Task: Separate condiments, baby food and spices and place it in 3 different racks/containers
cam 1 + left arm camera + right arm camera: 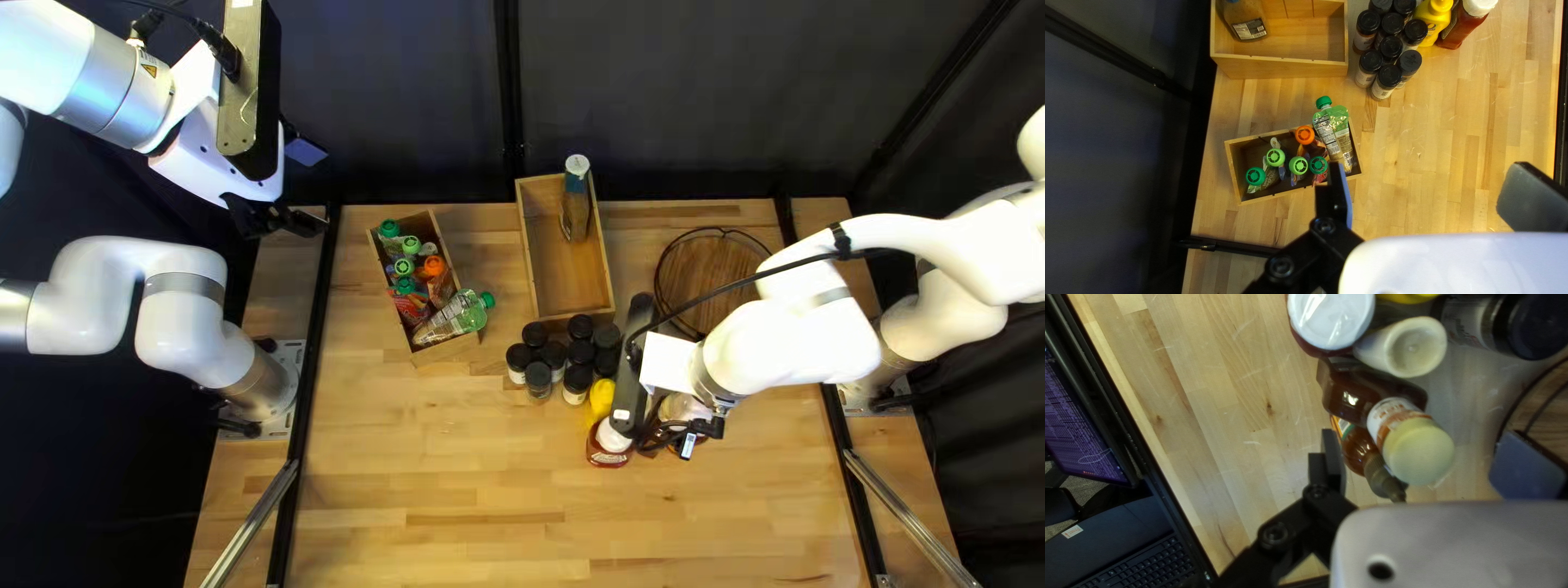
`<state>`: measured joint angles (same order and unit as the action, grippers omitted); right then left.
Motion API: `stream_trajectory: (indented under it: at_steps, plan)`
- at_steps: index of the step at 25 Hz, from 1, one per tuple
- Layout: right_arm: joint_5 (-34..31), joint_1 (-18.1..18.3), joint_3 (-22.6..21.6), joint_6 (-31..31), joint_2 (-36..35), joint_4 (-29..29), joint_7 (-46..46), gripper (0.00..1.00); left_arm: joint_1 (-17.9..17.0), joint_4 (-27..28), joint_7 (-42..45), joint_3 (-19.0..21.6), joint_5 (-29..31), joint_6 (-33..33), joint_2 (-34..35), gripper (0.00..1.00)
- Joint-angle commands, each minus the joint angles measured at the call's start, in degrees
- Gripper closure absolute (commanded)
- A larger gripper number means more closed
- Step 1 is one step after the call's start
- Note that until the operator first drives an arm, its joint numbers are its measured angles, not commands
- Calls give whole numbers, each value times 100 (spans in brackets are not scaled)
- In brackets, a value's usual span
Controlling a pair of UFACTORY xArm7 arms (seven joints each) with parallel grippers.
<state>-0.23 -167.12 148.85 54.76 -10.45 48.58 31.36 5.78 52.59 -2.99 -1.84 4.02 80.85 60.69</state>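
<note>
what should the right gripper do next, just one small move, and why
I'd probably ease the right gripper a little closer to the cream-capped bottle. That bottle shows between its open fingers, with nothing gripped, and the wooden box holding one bottle looks like the condiment container, with room for more.

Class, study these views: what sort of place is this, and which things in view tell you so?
Probably a robotics lab or test station: two robot arms stand at a wooden table, a dark curtain hangs behind it, and a keyboard and lit screen sit nearby.
</note>
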Motion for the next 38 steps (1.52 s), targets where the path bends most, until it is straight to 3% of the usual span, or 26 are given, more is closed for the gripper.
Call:
stream_trajectory:
  at_steps: [1,11,19,28,31,38]
  plan:
    - [-54,-26,-64,320,-65,201,116,100,0,0,0,0,0,0,0,0]
    - [-46,-138,-61,1893,-310,1587,-152,100,0,0,0,0,0,0,0,0]
    - [-172,-51,274,3139,-266,2978,-1222,100,0,0,0,0,0,0,0,0]
    - [-90,359,1272,2742,-34,3377,-3711,100,0,0,0,0,0,0,0,0]
    - [-63,539,1504,2500,366,3627,-4455,100,0,0,0,0,0,0,0,0]
    - [-61,860,1790,2533,1741,4926,-5731,100,0,0,0,0,0,0,0,0]
